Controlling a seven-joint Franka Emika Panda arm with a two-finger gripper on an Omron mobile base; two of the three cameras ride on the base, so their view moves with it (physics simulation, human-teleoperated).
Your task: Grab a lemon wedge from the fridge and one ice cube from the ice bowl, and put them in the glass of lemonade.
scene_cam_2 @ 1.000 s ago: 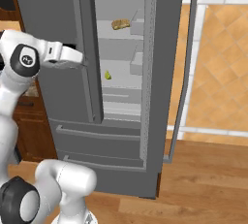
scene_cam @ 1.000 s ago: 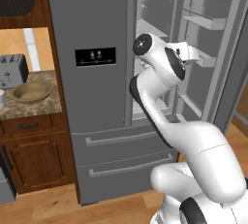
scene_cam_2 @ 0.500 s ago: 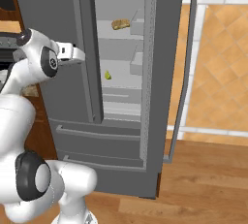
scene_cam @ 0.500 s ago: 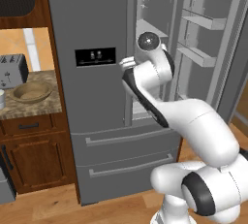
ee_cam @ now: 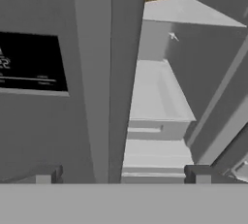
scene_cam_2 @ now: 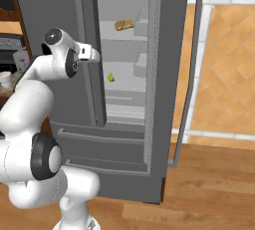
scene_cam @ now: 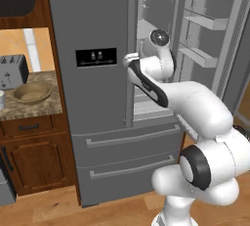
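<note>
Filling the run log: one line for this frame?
fridge: right door open | lemon wedge: on shelf | gripper: open, empty, facing fridge

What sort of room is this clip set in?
A home kitchen, rendered rather than real. A tall steel fridge stands with its right door open, next to a stone counter on wooden cabinets carrying a toaster and a shallow bowl.

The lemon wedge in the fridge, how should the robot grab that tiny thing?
Probably across its narrow middle, coming in straight through the open right-hand door. The lemon wedge is tiny and sits alone on a middle shelf of the fridge, so the open gripper easily spans it.
</note>
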